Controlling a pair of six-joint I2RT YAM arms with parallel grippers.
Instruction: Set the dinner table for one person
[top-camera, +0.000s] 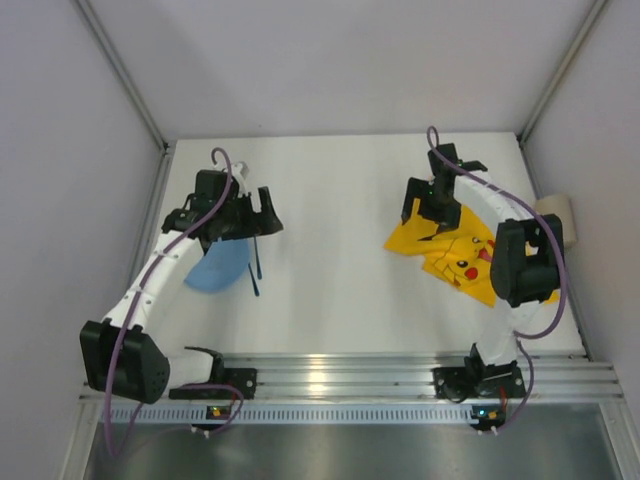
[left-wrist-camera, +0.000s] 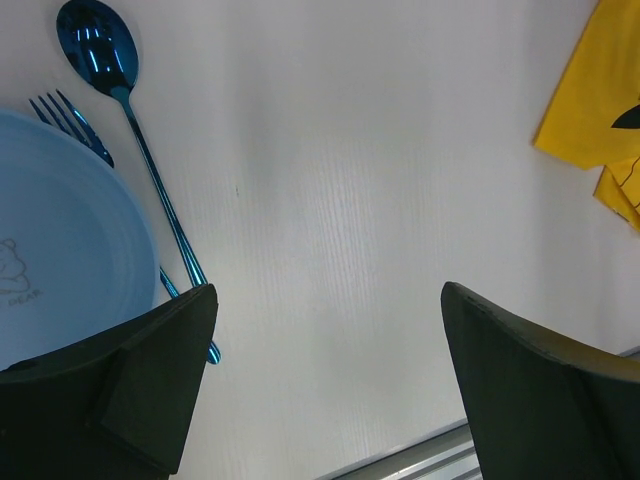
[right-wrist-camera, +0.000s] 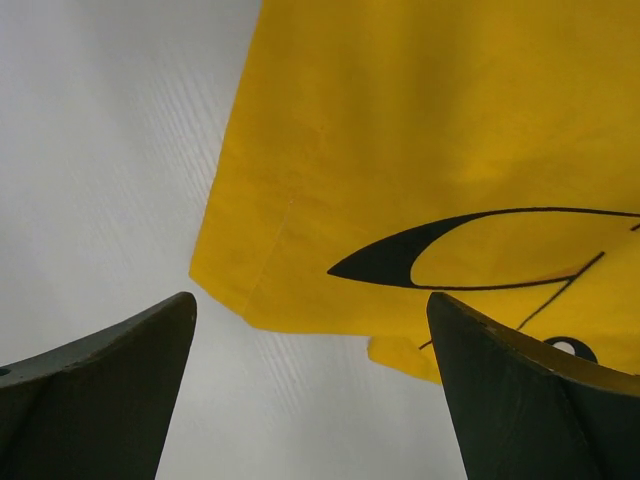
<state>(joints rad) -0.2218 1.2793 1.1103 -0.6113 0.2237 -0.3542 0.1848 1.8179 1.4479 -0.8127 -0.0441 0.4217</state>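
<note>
The dinner table (top-camera: 330, 200) is a plain white top. A light blue plate (top-camera: 218, 268) lies at its left, partly under my left arm. Beside the plate lie a shiny blue spoon (left-wrist-camera: 130, 110) and a blue fork (left-wrist-camera: 70, 115), whose middle is hidden by the plate (left-wrist-camera: 60, 260). A crumpled yellow Pikachu-print cloth (top-camera: 455, 250) lies at the right. My left gripper (left-wrist-camera: 330, 330) hangs open over bare table to the right of the spoon. Open too, my right gripper (right-wrist-camera: 310, 340) hovers above the cloth's (right-wrist-camera: 420, 150) far left corner, holding nothing.
A beige tape roll (top-camera: 555, 215) sits past the table's right edge. An aluminium rail (top-camera: 400, 370) with both arm bases runs along the near edge. Grey walls close in the left, right and back.
</note>
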